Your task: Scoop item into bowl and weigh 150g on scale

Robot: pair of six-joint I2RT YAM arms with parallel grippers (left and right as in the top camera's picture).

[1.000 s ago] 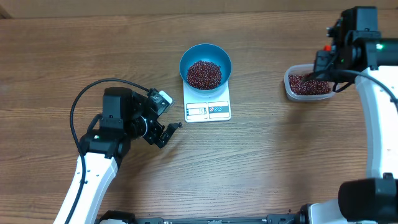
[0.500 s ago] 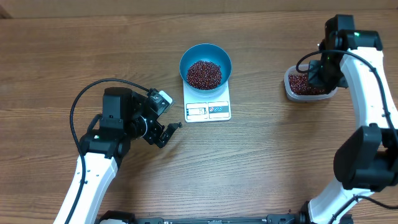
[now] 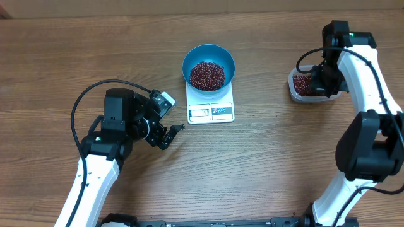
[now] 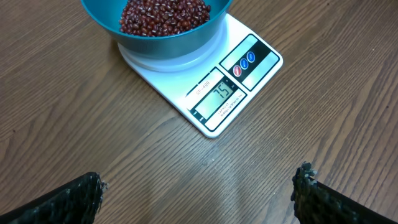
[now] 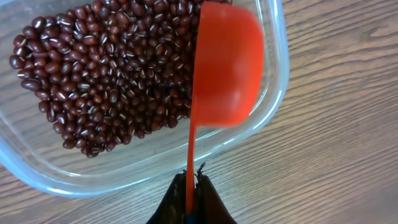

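Note:
The blue bowl (image 3: 209, 58) stands on the white scale (image 3: 211, 111) at mid-table and holds a heap of dark red beans (image 3: 207, 74). The left wrist view shows the bowl (image 4: 168, 45), its beans (image 4: 165, 12) and the scale (image 4: 239, 78) with a lit display. My left gripper (image 3: 167, 135) hangs open above the table left of the scale, nothing between its fingers (image 4: 198, 180). My right gripper (image 5: 191, 180) is shut on the thin handle of an orange scoop (image 5: 227, 68). The scoop, turned on edge and blurred, hangs over the beans (image 5: 106, 74) in a clear tub (image 5: 277, 93).
The clear tub (image 3: 294, 93) sits at the far right, partly covered by the right arm (image 3: 331, 63). The left arm's black cable (image 3: 95, 88) loops over the table at the left. Bare wood lies in front of the scale.
The right arm has come down, bringing its wrist lower over the tub. The left arm, the bowl and the scale have not moved.

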